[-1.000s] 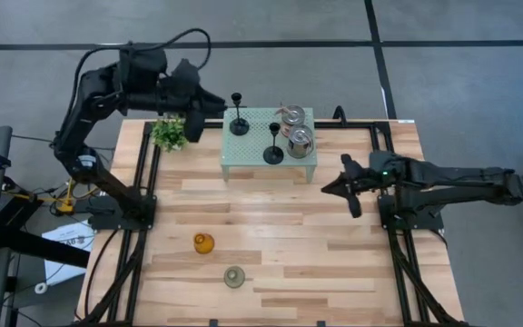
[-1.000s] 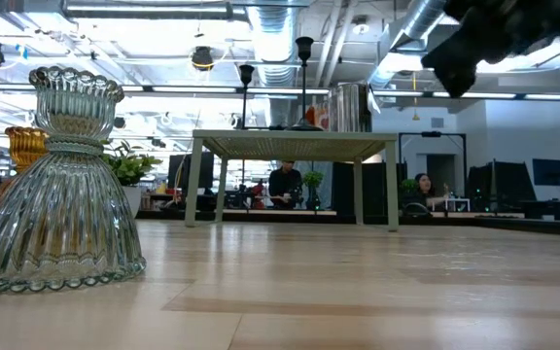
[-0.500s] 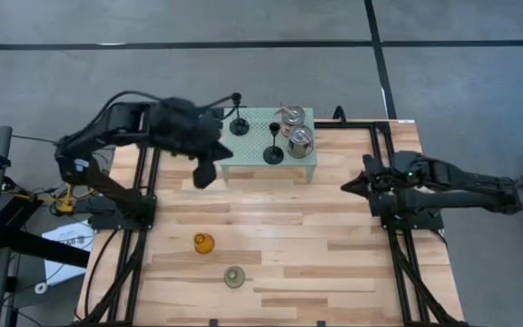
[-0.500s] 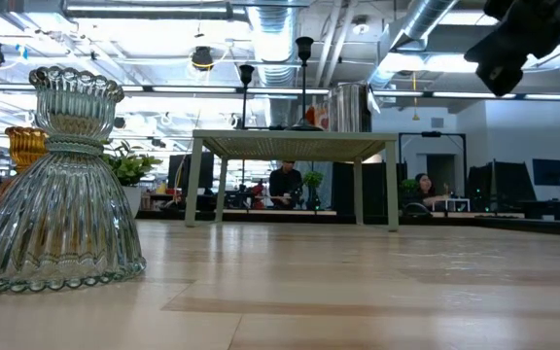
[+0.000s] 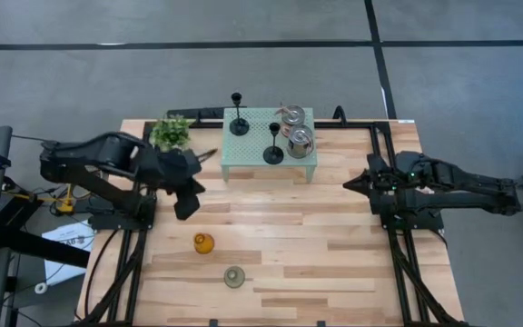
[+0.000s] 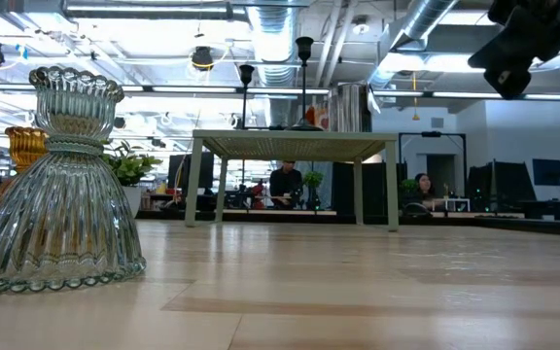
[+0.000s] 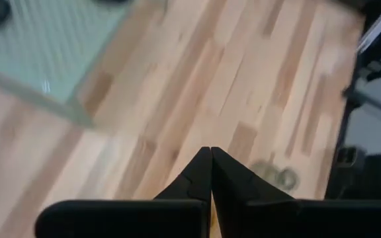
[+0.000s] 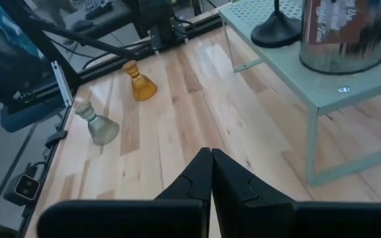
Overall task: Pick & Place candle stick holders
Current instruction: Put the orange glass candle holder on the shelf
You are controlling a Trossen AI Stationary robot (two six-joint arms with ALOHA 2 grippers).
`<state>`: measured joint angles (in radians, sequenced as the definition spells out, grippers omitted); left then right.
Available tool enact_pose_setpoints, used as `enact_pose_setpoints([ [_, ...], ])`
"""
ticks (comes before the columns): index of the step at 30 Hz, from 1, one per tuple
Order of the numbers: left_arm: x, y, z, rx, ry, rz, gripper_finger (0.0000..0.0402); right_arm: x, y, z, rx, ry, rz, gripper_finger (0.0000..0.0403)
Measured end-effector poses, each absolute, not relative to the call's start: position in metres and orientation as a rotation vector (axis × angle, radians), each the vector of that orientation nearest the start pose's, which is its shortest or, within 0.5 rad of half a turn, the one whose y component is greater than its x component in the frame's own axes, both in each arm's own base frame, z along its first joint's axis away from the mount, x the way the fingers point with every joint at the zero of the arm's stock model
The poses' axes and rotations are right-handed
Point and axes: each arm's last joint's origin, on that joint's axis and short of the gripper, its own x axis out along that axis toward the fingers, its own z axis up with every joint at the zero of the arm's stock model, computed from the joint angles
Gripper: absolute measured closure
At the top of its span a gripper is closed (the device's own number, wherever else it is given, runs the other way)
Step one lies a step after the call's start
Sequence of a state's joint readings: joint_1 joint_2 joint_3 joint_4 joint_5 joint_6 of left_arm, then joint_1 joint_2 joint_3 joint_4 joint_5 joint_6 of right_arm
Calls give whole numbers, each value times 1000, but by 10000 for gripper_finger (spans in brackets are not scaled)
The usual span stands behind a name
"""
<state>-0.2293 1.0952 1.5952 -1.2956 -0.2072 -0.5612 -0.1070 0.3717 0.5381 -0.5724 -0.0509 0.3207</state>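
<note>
Currently the left hand [image 5: 185,208], fingers pinched together and empty, is hovering nearer the upright amber glass candle holder [image 5: 203,242] than the right hand [image 5: 350,184], likewise pinched together.

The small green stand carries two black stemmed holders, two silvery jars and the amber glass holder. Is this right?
Not quite. The high view shows the amber glass holder on the wooden table, near the pale green glass holder. The small green stand carries only the black stemmed holders and silvery jars.

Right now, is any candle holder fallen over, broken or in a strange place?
Nothing stands out. The amber holder and pale green holder stand upright on the table; two others stand upright on the small green stand.
</note>
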Motion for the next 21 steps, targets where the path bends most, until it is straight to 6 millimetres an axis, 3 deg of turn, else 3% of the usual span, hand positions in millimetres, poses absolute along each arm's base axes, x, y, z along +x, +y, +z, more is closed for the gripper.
enact_pose_setpoints([
  [14,164,-41,360,-534,1126,146,395,94,-9,261,357,386,-146,403],
  [21,169,-43,334,-534,1183,165,394,94,-9,261,372,384,-151,403],
])
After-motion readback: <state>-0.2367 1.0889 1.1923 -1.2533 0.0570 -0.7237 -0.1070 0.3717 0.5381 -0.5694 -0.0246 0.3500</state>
